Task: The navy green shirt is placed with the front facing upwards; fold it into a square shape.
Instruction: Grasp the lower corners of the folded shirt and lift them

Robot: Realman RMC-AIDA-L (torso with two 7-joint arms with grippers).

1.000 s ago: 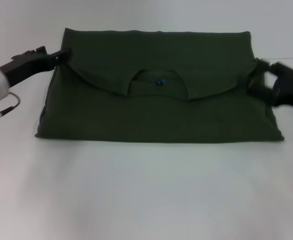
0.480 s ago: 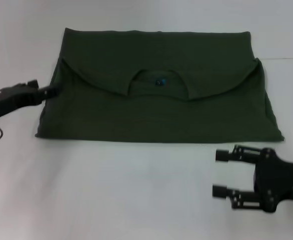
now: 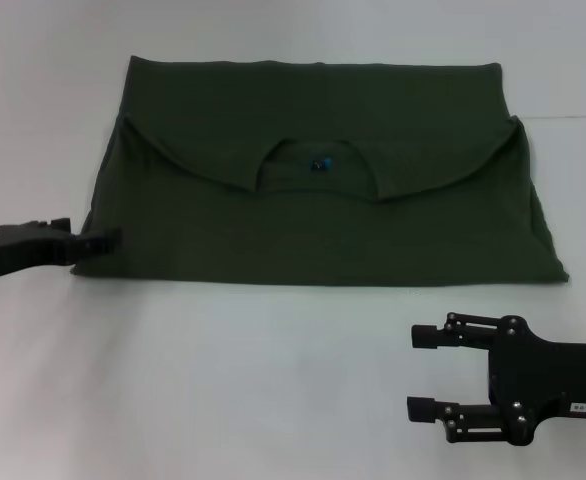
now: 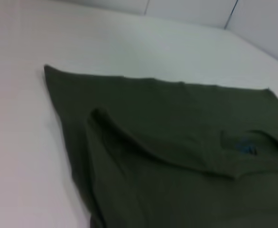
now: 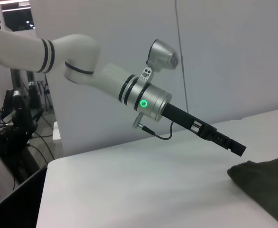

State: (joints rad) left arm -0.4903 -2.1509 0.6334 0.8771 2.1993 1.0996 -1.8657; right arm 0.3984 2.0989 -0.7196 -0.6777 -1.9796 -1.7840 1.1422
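White table (image 3: pixel 273 380): largest item, bare surface on every side of the cloth, with the widest open stretch between the shirt's near hem and me.

Navy green shirt (image 3: pixel 318 230): lies flat at the middle of the table, reaching toward the far side. I judge the first fold done, since the top part is turned down over the body, leaving a wide rectangle with the collar (image 3: pixel 315 165) on top at centre. Side folds are left before it reads as a square. All edges look straight and reachable; the near left corner (image 3: pixel 81 268) and near right corner (image 3: pixel 563 276) lie flat.

Right gripper (image 3: pixel 425 372): near the table's front on my right, well apart from the shirt, jaws spread, holding nothing.

Left gripper (image 3: pixel 108 238): just beside the shirt's left edge near the front corner; its jaws stand open.
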